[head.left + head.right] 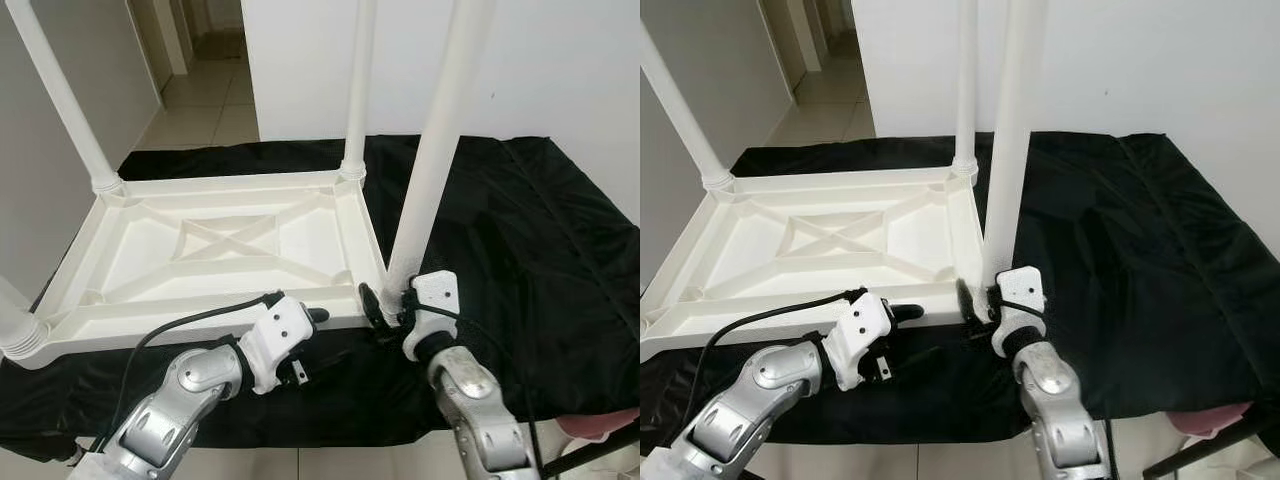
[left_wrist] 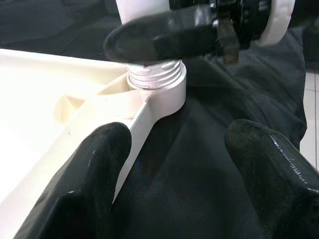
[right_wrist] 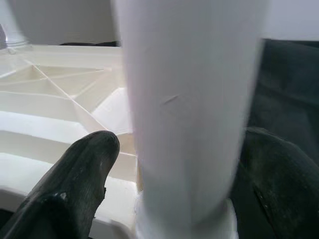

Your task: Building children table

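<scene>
The white plastic table top [image 1: 220, 255] lies upside down on a black cloth [image 1: 520, 240], its ribbed underside facing up, along the cloth's left and near part. White legs stand upright in its corners — one at the far-left corner [image 1: 70, 105], one at the far-right corner [image 1: 358, 90], and one at the near-right corner [image 1: 435, 150]; a further leg [image 1: 15, 325] sits at the near-left corner, at the picture's edge. The right gripper [image 1: 385, 305] is open around the near-right leg low down, one black finger on each side of it, just above the threaded socket [image 2: 154, 79]. The left gripper [image 1: 312, 318] hovers at the near edge of the table top, just beside that same corner — its fingers [image 2: 94, 164] spread apart with nothing between them. Beyond the cloth are white walls and a tiled hallway floor [image 1: 205, 105].
</scene>
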{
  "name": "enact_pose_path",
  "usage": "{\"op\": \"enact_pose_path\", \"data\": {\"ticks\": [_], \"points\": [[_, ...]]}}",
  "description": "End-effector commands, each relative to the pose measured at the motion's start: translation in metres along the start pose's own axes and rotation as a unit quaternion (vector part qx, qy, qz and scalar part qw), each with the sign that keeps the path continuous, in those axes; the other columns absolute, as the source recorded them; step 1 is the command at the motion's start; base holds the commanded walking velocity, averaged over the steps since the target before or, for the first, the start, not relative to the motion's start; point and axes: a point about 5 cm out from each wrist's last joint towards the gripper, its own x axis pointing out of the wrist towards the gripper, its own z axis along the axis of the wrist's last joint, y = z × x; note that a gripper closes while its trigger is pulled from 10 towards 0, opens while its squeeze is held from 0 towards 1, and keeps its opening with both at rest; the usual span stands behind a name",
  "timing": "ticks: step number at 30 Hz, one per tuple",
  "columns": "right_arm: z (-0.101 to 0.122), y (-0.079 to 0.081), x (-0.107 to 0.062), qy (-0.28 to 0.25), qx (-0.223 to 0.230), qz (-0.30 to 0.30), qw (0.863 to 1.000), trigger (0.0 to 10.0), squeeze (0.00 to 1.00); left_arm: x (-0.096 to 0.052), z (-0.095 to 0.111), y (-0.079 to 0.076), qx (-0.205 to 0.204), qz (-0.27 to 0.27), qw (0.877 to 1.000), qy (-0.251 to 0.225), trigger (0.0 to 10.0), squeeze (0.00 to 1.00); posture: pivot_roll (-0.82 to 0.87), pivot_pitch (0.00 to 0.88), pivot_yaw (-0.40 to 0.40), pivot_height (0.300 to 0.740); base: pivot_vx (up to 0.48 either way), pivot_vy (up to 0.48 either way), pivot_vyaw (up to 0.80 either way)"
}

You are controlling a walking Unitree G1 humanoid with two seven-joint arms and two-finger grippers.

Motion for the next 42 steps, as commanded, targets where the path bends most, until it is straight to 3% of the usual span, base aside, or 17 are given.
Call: {"op": "enact_pose_path", "data": {"ticks": [1,7,11,22,23,27,28,29,30,33,34,37,38,40,41,42], "points": [[0.000,-0.001,0.002,-0.005,0.003,0.019,1.000,10.0,0.00,0.000,-0.002,-0.003,0.000,-0.025,1.000,0.002,10.0,0.00,-0.05,0.000,0.075,0.740,0.000,0.000,0.00],[-0.002,-0.029,0.010,0.015,-0.061,0.131,0.989,10.0,0.00,0.001,-0.001,-0.006,0.001,-0.037,0.999,0.003,10.0,0.00,-0.06,0.009,0.082,0.740,0.000,0.000,0.00],[-0.005,-0.035,0.019,0.025,-0.071,0.172,0.982,10.0,0.00,0.003,0.000,-0.006,0.001,-0.037,0.999,0.001,10.0,0.00,-0.06,0.009,0.079,0.740,0.000,0.000,0.00],[-0.012,-0.031,0.038,0.034,-0.084,0.224,0.970,10.0,0.00,0.004,0.001,-0.005,0.003,-0.032,0.999,-0.001,10.0,0.00,-0.04,0.005,0.075,0.740,0.000,0.000,0.00],[-0.013,-0.030,0.041,0.034,-0.084,0.231,0.969,8.9,0.00,0.004,0.001,-0.005,0.004,-0.032,0.999,-0.001,10.0,0.00,-0.04,0.008,0.075,0.740,0.000,0.000,0.00],[-0.015,-0.027,0.045,0.033,-0.086,0.241,0.966,8.6,0.00,0.005,0.001,-0.005,0.004,-0.032,0.999,-0.002,10.0,0.00,-0.05,0.006,0.074,0.740,0.000,0.000,0.00],[-0.015,-0.026,0.045,0.032,-0.087,0.244,0.965,7.5,0.00,0.006,0.001,-0.006,0.003,-0.032,0.999,-0.002,10.0,0.00,-0.04,0.006,0.074,0.740,0.000,0.000,0.00],[-0.015,-0.026,0.045,0.032,-0.087,0.244,0.965,7.5,0.00,0.006,0.001,-0.006,0.003,-0.032,0.999,-0.002,10.0,0.00,-0.04,0.006,0.074,0.740,0.000,0.000,0.00],[-0.017,-0.022,0.045,0.030,-0.089,0.256,0.962,1.3,0.00,0.008,0.002,-0.007,0.004,-0.035,0.999,-0.003,10.0,0.00,-0.04,0.009,0.078,0.740,0.000,0.000,0.00],[-0.019,-0.020,0.045,0.028,-0.089,0.263,0.960,1.3,0.00,0.008,0.002,-0.007,0.004,-0.036,0.999,-0.004,10.0,0.00,-0.05,0.009,0.079,0.740,0.000,0.000,0.00],[-0.019,-0.020,0.044,0.027,-0.087,0.262,0.961,0.0,0.00,0.008,0.002,-0.007,0.005,-0.038,0.999,-0.003,10.0,0.00,-0.05,0.013,0.087,0.740,0.000,0.000,0.00],[-0.020,-0.021,0.044,0.026,-0.086,0.261,0.961,0.0,0.00,0.008,0.002,-0.006,0.005,-0.039,0.999,-0.003,10.0,0.00,-0.05,0.013,0.087,0.740,0.000,0.000,0.00],[-0.020,-0.020,0.043,0.025,-0.082,0.259,0.962,3.5,0.00,0.008,0.002,-0.006,0.006,-0.041,0.999,-0.002,10.0,0.00,-0.05,0.013,0.087,0.740,0.000,0.000,0.00],[-0.020,-0.020,0.043,0.025,-0.082,0.259,0.962,3.5,0.00,0.008,0.002,-0.006,0.006,-0.041,0.999,-0.002,10.0,0.00,-0.05,0.013,0.087,0.740,0.000,0.000,0.00],[-0.021,-0.019,0.040,0.024,-0.077,0.261,0.962,10.0,0.00,0.007,0.001,-0.006,0.007,-0.042,0.999,0.000,10.0,0.00,-0.05,0.018,0.090,0.740,0.000,0.000,0.00],[-0.021,-0.018,0.038,0.023,-0.065,0.257,0.964,10.0,0.00,0.007,0.001,-0.006,0.007,-0.042,0.999,0.002,10.0,0.00,-0.05,0.029,0.089,0.740,0.000,0.000,0.00]]}}
